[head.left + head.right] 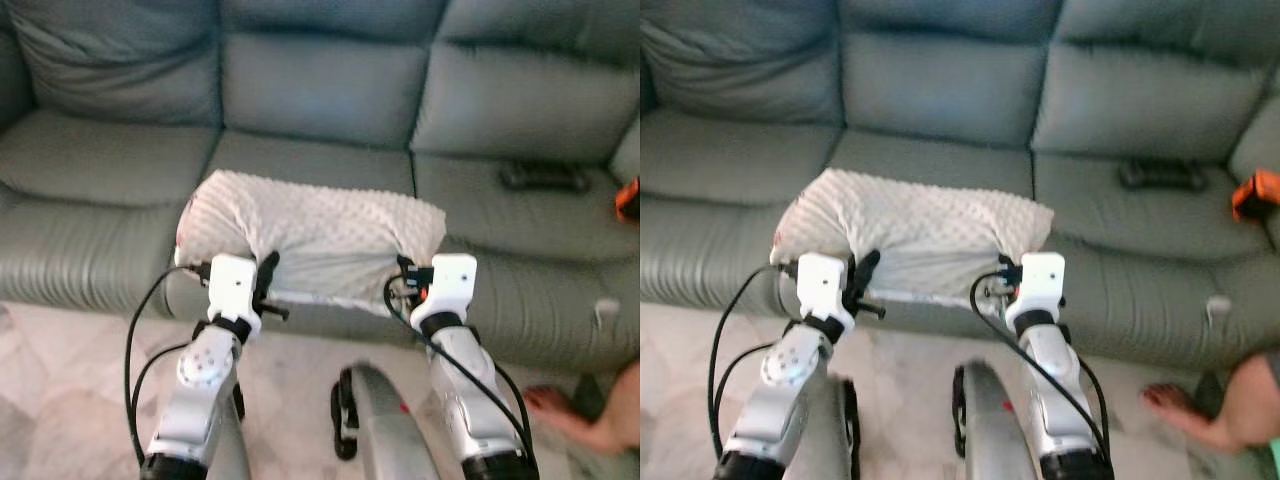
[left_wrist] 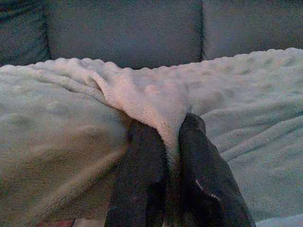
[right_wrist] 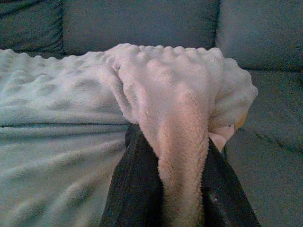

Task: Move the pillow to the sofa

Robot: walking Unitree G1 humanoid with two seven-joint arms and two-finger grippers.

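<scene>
A white, bumpy fleece pillow (image 1: 310, 232) is held over the front edge of the grey-green sofa (image 1: 320, 110), above its middle seat cushion. My left gripper (image 1: 262, 272) is shut on the pillow's near left part, a fold of fleece pinched between its fingers (image 2: 142, 184). My right gripper (image 1: 405, 272) is shut on the near right corner, with fabric bunched between its black fingers (image 3: 137, 189). Both arms reach forward from below.
A dark remote-like object (image 1: 545, 177) lies on the sofa's right seat, with an orange item (image 1: 628, 200) at the far right edge. A person's bare foot (image 1: 570, 415) rests on the pale tiled floor at lower right. My own body (image 1: 385, 425) shows between the arms.
</scene>
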